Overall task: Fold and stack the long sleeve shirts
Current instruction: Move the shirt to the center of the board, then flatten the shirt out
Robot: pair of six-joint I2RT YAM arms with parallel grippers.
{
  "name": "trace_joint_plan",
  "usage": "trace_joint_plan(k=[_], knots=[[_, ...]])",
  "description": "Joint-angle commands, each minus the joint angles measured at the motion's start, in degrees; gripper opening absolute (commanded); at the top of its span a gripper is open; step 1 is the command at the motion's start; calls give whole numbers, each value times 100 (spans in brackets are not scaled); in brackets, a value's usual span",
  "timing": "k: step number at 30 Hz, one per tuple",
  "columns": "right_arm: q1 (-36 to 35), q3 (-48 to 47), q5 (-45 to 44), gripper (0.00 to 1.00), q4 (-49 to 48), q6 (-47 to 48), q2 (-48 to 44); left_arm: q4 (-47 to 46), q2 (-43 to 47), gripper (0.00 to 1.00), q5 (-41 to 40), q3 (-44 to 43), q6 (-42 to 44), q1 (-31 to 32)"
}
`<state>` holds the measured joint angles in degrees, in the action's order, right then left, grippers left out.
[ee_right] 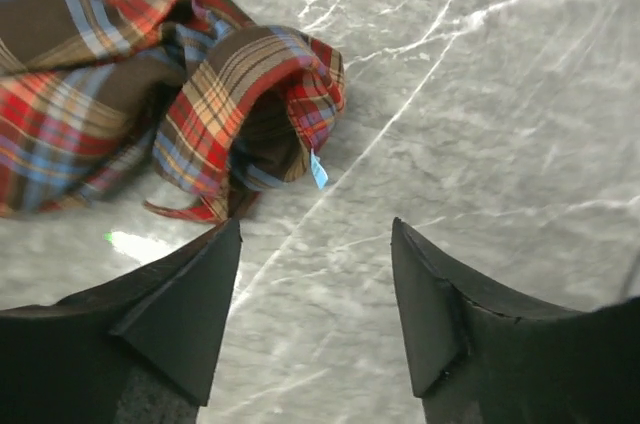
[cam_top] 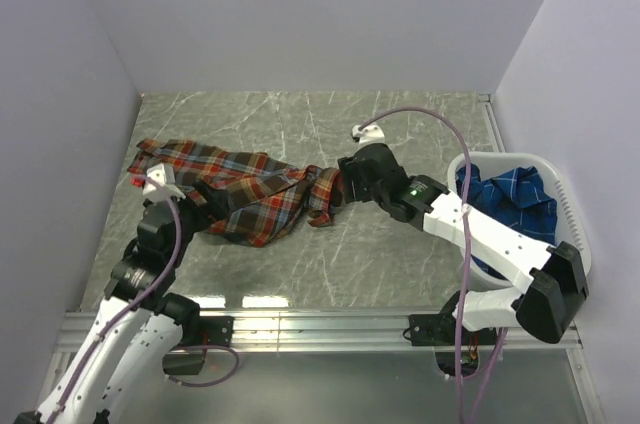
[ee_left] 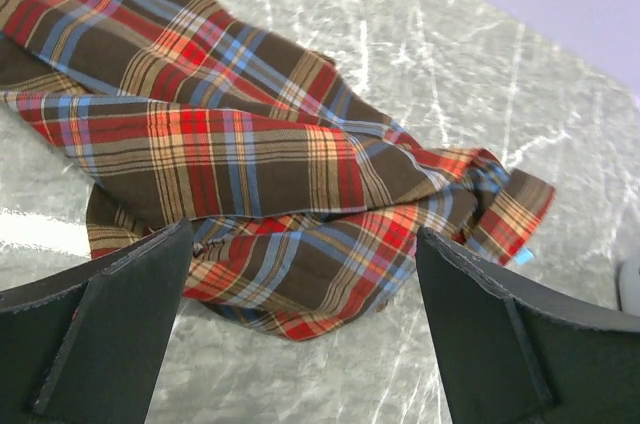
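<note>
two shirts, one basket, two claws. the red shirt lies bunched on the table, long way from far left to near right, cuff pointing right. a blue tag on the cuff is too small to read. the blue shirt sits in the basket. the left claw hangs wide open over the red shirt, empty. the right claw is open and empty, just beside the cuff.
</note>
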<state>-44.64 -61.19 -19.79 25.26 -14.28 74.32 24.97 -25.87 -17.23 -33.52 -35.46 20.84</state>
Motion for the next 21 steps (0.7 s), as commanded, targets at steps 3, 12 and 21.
trace_joint_plan(k=[3, 12, 21], knots=[[350, -112, 774, 73, -478, -935, 213, -186, -1083, 99, -438, -541, -400, -27], [544, -157, 1961, 65, -1303, -2086, 1110, -536, -2967, 99, 138, -894, -751, -519], [869, -445, 2437, 40, -2165, -2308, 2278, -740, -3478, 99, 502, -1016, -769, -1056]])
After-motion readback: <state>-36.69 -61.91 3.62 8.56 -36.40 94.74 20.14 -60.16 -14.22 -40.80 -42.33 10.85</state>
